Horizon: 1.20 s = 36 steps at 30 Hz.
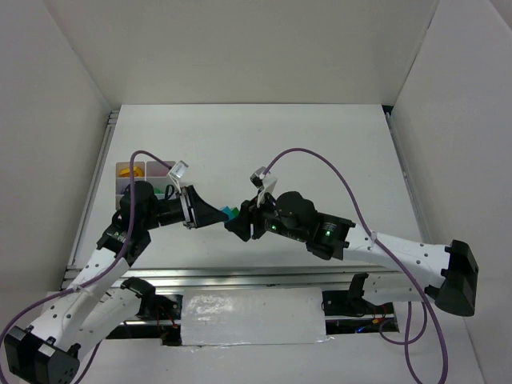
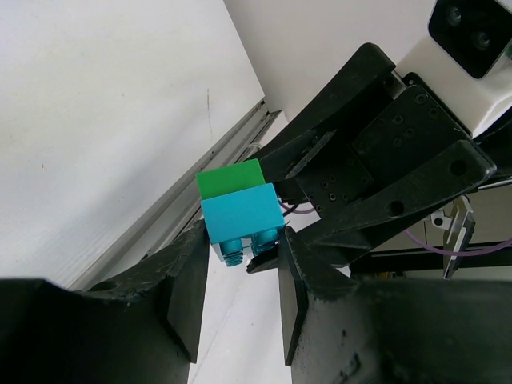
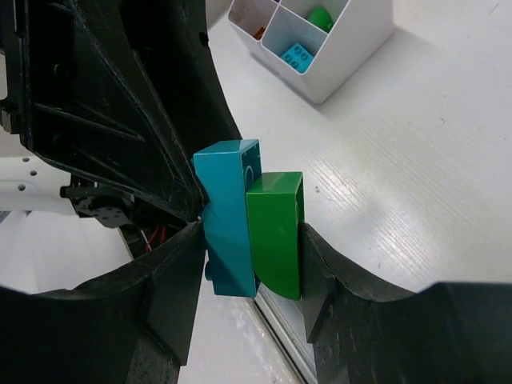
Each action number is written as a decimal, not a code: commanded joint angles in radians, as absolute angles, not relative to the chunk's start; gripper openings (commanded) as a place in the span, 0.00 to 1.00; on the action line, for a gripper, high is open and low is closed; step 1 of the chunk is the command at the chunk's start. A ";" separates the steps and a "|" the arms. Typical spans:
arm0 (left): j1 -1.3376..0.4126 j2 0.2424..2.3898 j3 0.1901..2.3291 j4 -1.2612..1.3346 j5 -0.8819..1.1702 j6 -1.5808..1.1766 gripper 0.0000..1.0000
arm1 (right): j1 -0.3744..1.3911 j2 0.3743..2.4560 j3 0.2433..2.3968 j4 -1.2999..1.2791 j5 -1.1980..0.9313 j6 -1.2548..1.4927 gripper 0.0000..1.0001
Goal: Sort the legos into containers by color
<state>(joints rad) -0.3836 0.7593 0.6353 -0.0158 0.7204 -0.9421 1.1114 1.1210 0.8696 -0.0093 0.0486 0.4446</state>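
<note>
A teal studded lego [image 3: 228, 216] with a green lego [image 3: 276, 232] stuck to it hangs in the air between my two grippers. My right gripper [image 3: 252, 232] is shut across the stacked pair, one finger on teal, one on green. My left gripper [image 2: 244, 240] meets it head-on, with its fingertips on both sides of the teal lego's [image 2: 240, 214] studded end; the green lego [image 2: 230, 180] is on the far side. In the top view the grippers [image 1: 226, 216] meet near the front middle of the table. The white tray [image 3: 344, 68] holds a teal lego [image 3: 294, 56] and a green one [image 3: 320, 16].
The tray [image 1: 120, 188] stands at the table's left, partly hidden by my left arm, with a yellow lego [image 1: 128, 170] in a back compartment. White walls close in the table on three sides. A metal rail runs along the near edge [image 1: 264, 276].
</note>
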 commanded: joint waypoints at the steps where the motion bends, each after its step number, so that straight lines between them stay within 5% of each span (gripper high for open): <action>1: -0.385 0.750 0.652 0.060 0.716 -0.914 0.00 | 1.129 1.089 0.848 0.095 -0.081 0.449 0.08; 3: -0.387 0.736 0.649 0.075 0.719 -0.911 0.00 | 1.127 1.074 0.832 0.109 -0.110 0.446 0.19; 8: -0.385 0.715 0.634 0.126 0.744 -0.911 0.00 | 1.126 1.031 0.793 0.152 -0.170 0.440 0.82; 14: -0.387 0.709 0.617 0.189 0.772 -0.927 0.00 | 1.118 0.997 0.773 0.150 -0.213 0.431 0.99; 24: -0.387 0.695 0.627 0.199 0.778 -0.933 0.00 | 1.057 0.953 0.730 0.123 -0.480 0.397 1.00; 31: -0.385 0.698 0.591 0.327 0.824 -0.994 0.00 | 1.026 0.902 0.701 0.092 -0.424 0.405 1.00; 36: -0.387 0.680 0.571 0.389 0.854 -1.003 0.00 | 0.857 0.864 0.638 0.179 -0.544 0.503 1.00</action>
